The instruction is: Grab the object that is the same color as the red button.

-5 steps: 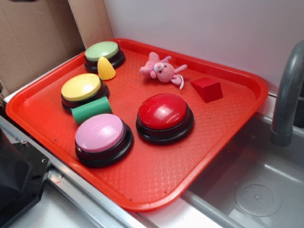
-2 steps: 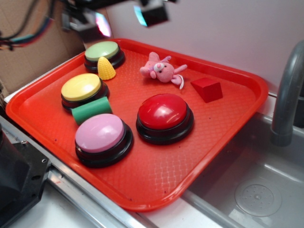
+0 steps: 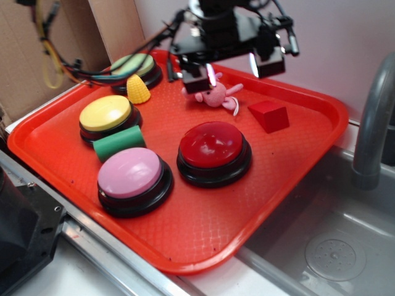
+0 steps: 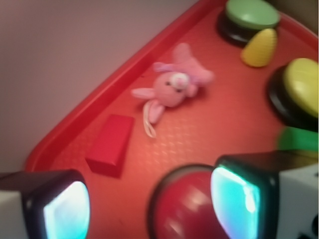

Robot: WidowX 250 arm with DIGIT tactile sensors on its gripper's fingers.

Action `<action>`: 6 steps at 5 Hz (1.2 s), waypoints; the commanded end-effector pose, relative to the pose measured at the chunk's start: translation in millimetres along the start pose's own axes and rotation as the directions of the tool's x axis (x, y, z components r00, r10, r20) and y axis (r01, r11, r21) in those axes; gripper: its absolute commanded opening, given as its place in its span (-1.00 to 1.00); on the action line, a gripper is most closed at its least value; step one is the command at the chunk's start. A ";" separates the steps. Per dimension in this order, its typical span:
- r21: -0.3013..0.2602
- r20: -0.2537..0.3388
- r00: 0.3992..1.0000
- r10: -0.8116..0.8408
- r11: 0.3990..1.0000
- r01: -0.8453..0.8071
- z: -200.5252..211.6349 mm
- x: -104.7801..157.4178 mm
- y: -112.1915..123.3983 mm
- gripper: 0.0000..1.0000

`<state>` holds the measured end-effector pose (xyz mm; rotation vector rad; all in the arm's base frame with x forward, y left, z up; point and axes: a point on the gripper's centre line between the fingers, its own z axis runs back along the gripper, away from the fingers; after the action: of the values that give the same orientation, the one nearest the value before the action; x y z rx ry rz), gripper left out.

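The small red wedge-like block [image 3: 269, 115] lies on the orange-red tray [image 3: 203, 237] at the back right; the wrist view shows it too [image 4: 110, 144]. The red button [image 3: 213, 148], a glossy dome on a black base, sits mid-tray, and its top shows low in the wrist view [image 4: 187, 209]. My gripper [image 3: 233, 71] hovers above the back of the tray, over the pink plush and left of the block. It is open and empty. In the wrist view the gripper [image 4: 152, 206] has its jaws wide apart, with the block ahead and slightly left.
On the tray are a pink plush [image 3: 216, 95], a green button [image 3: 131, 65], a yellow cone [image 3: 137, 89], a yellow button [image 3: 106, 113], a green cylinder [image 3: 119, 143] and a pink button [image 3: 131, 172]. A grey faucet [image 3: 373, 123] and a sink [image 3: 333, 246] are on the right. Cardboard [image 3: 43, 49] stands at the back left.
The arm came into view from the upper left and moved right and down over the back of the tray. The objects have not moved.
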<state>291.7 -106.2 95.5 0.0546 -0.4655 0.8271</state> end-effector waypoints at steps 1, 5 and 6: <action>-0.030 0.000 0.998 -0.060 0.998 0.060 -36.2 20.1 -32.3 1.00; 0.015 -0.020 0.996 -0.088 0.996 0.088 -73.0 11.2 -36.8 1.00; 0.027 -0.002 0.998 -0.059 0.998 0.059 -74.8 14.5 -34.7 -1.00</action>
<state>339.7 -110.2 21.8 0.1233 -0.4126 0.7534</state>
